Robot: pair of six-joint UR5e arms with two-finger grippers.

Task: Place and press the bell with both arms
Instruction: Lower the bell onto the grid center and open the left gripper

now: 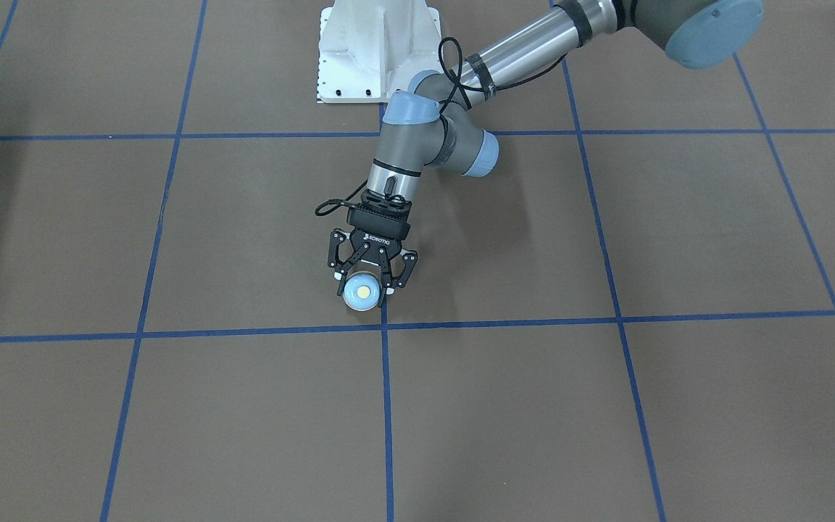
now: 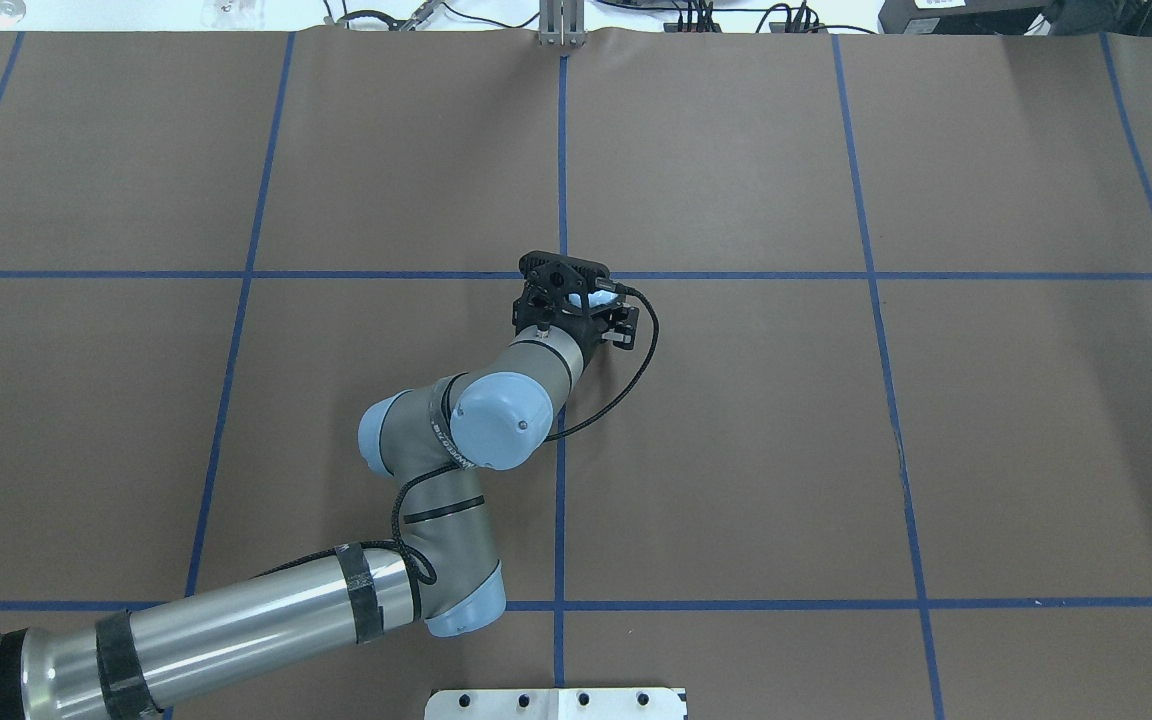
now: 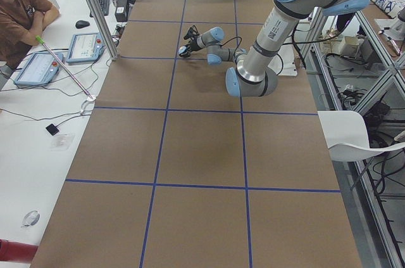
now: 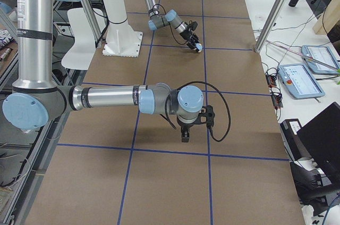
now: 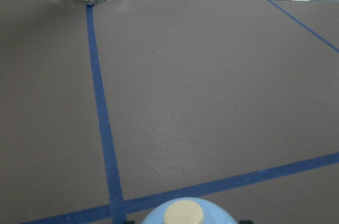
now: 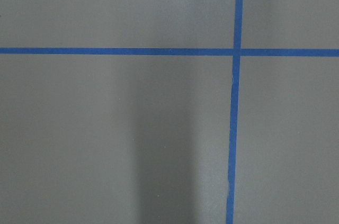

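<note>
Just short of the tape crossing [image 1: 385, 324], on the robot's side of it, the bell [image 1: 360, 292] is seen in the front-facing view. It is clasped by the left claw [image 1: 364, 289], which is closed on the dome from either side. The cream button [image 1: 364, 292] is turned upward and left uncovered. Whether the base already rests on the tabletop [image 1: 606, 406] cannot be told.

In the overhead view that claw is found at the crossing, and the bell is almost wholly hidden beneath the left arm [image 2: 496, 420].

In the left-side view the left arm is seen reaching toward the crossing. The bell is small there but can be made out.

In the right-side view the bell [image 4: 198, 48] is seen beside the crossing. The right claw [image 4: 185, 135] is pointed downward well apart from it, nearer the camera. Whether that claw is open or closed cannot be told.

In the left wrist view the dome and button are seen at the bottom edge, just beside the crossing.

In the right wrist view only tape and tabletop are shown, with no bell and no part of the claw.

The press is judged to call for an approach from straight above the button. For that, the right claw would have to be carried a long way toward the crossing.
</note>
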